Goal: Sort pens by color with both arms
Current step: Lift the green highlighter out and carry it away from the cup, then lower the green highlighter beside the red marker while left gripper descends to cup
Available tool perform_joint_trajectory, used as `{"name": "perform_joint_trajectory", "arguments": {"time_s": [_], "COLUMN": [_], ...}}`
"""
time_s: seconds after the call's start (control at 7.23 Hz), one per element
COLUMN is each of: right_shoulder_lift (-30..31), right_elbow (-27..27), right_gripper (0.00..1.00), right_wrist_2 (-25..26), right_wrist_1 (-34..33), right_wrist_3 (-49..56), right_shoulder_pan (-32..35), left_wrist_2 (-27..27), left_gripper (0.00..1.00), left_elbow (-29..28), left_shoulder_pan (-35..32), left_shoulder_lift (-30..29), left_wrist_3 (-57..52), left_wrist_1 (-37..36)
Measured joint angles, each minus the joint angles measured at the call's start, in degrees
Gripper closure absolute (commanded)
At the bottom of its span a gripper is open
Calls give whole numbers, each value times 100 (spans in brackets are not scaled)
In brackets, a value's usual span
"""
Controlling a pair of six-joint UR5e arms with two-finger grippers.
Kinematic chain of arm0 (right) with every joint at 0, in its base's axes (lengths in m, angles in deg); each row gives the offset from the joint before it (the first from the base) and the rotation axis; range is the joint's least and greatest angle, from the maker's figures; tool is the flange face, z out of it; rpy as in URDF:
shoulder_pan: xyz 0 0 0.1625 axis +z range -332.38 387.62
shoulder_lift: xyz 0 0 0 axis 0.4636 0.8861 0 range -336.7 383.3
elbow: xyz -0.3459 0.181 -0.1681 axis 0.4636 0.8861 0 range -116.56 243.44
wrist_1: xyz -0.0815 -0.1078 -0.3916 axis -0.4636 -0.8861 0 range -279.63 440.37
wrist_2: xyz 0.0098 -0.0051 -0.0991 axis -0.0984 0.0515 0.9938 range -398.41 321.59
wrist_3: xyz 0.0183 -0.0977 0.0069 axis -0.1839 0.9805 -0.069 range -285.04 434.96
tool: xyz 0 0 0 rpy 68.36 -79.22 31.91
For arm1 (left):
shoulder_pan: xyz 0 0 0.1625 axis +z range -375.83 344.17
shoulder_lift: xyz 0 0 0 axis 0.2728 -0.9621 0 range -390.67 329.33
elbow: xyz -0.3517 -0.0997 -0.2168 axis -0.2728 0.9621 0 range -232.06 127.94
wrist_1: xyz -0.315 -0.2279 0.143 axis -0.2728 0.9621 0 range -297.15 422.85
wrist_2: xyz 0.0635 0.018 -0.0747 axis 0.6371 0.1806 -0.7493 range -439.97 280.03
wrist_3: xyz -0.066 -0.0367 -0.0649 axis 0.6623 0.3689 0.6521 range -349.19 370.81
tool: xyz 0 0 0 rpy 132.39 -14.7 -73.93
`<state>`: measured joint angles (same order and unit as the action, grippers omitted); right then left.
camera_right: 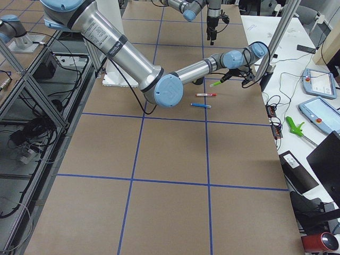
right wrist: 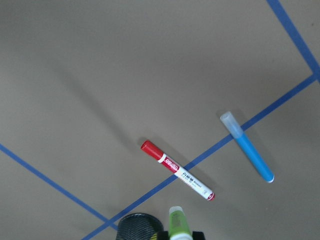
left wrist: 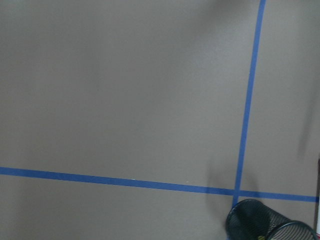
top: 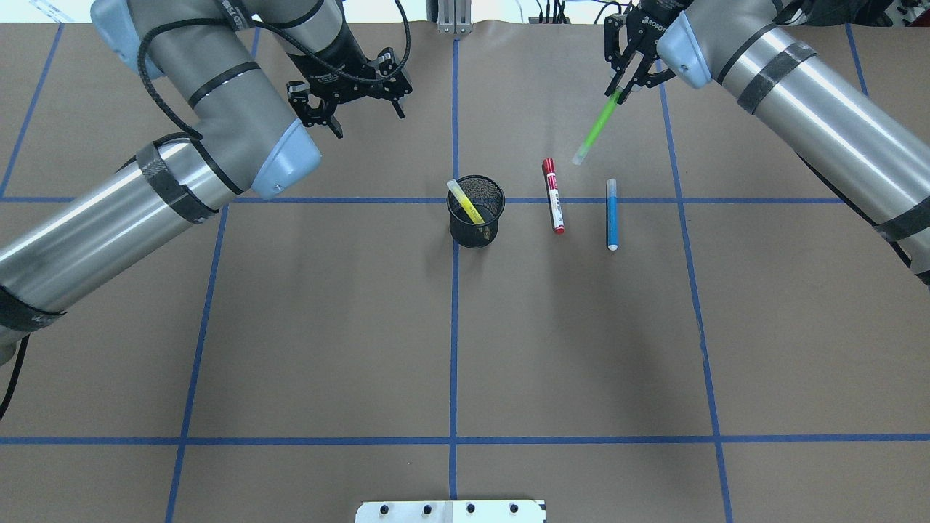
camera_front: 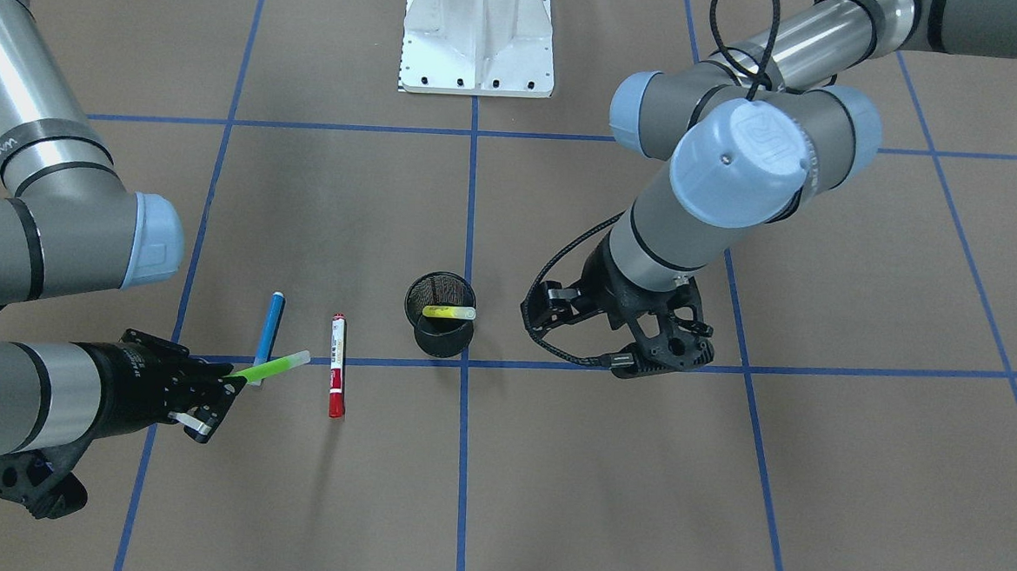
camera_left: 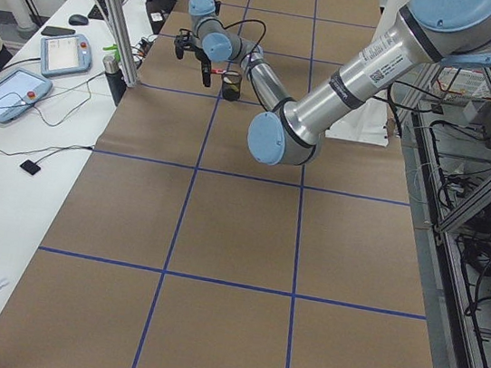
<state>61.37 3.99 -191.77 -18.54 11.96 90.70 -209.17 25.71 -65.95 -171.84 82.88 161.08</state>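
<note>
My right gripper (top: 623,87) is shut on the top end of the lime green pen (top: 597,127) and holds it slanted above the table, its capped end toward the red pen. That pen also shows in the front view (camera_front: 271,366) and the right wrist view (right wrist: 176,222). The white pen with red ends (top: 553,195) and the blue pen (top: 612,214) lie side by side on the paper. The yellow pen (top: 465,203) leans inside the black mesh cup (top: 485,226). My left gripper (top: 367,109) is open and empty, hovering beyond and to the left of the cup.
The table is covered in brown paper with a blue tape grid. The white bolted pedestal base (camera_front: 478,36) stands at the robot's side. The left arm's elbow (top: 280,152) hangs over the table left of the cup. Monitors and tools sit on side benches.
</note>
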Motion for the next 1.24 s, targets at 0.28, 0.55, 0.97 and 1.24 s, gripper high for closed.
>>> {"name": "perform_joint_trajectory", "arguments": {"time_s": [0.28,0.55,0.97,1.24], "right_shoulder_lift": [-161,-389,-583,-674], "right_elbow": [239,323,361,364], "right_gripper": [86,97,96,89], "right_wrist_2": [-9,-41,8,56], "right_wrist_1": [-245,-319,-313,-291], "right_wrist_3": [1200,1695,1797,2015], "right_shoulder_pan": [-21,-167,-473,-637], "left_wrist_2": [6,14,157,180], "left_gripper": [0,1,9,21], "left_elbow": [-561,-974,-1222,-1239], "left_shoulder_pan": [239,444,706,827], "left_shoulder_lift": [-138,-383,-564,-576], "left_wrist_3": [746,1278,1505,1518], "left_wrist_1": [744,1087,1147,1144]}}
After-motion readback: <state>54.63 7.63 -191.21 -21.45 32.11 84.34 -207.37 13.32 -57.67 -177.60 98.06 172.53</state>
